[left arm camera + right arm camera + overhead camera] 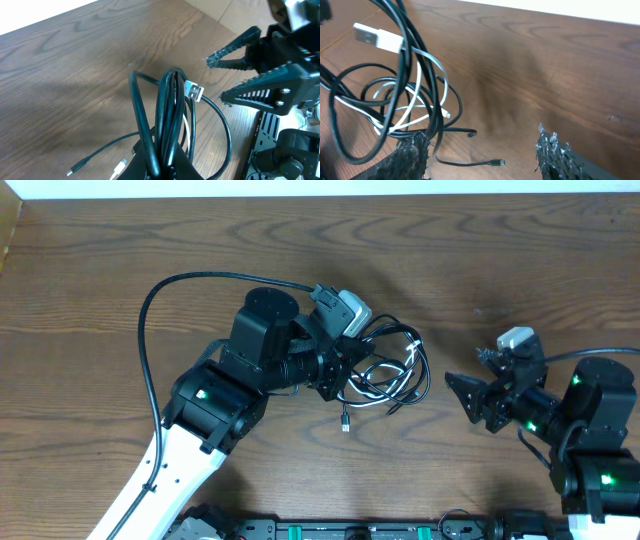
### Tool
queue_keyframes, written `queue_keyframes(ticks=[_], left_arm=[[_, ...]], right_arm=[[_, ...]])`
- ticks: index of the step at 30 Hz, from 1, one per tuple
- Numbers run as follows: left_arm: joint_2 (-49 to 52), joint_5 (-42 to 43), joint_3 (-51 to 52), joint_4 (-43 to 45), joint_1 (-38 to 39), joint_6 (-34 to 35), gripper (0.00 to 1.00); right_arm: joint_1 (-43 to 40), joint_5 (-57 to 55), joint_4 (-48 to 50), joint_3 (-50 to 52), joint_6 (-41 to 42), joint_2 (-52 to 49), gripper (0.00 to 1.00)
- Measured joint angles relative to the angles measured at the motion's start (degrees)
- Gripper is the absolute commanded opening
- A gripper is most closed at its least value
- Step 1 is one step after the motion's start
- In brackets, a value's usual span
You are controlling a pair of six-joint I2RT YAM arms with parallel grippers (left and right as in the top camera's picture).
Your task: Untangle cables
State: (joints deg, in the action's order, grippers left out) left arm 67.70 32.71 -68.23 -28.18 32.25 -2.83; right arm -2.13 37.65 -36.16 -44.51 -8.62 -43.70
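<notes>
The cables [385,370] form a tangled bundle of black cords and one white cord, lifted wholly off the wooden table [500,260]. My left gripper [345,370] is shut on several black loops of the bundle [167,115], which stand up from its jaws [162,170]. A silver USB plug [195,91] sticks out near the top of the loops. One plug end [345,423] hangs above the table. My right gripper [458,398] is open to the right of the bundle, apart from it and empty. In its own view the gripper [482,150] faces the cables [405,100] at left, with a black plug [496,162] hanging between its fingertips.
The left arm's thick black supply cable [160,310] arcs over the table at left. A black rail with green parts [350,530] runs along the front edge. The table's far edge meets a white surface [300,188] at the top.
</notes>
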Motion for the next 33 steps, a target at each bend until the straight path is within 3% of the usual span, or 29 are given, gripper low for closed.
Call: queue_keyframes(ticks=[33], left_arm=[[0.0, 0.0, 0.0, 0.0, 0.0, 0.0, 0.08]], right_arm=[[0.0, 0.0, -0.5, 0.0, 0.0, -2.1, 0.74]])
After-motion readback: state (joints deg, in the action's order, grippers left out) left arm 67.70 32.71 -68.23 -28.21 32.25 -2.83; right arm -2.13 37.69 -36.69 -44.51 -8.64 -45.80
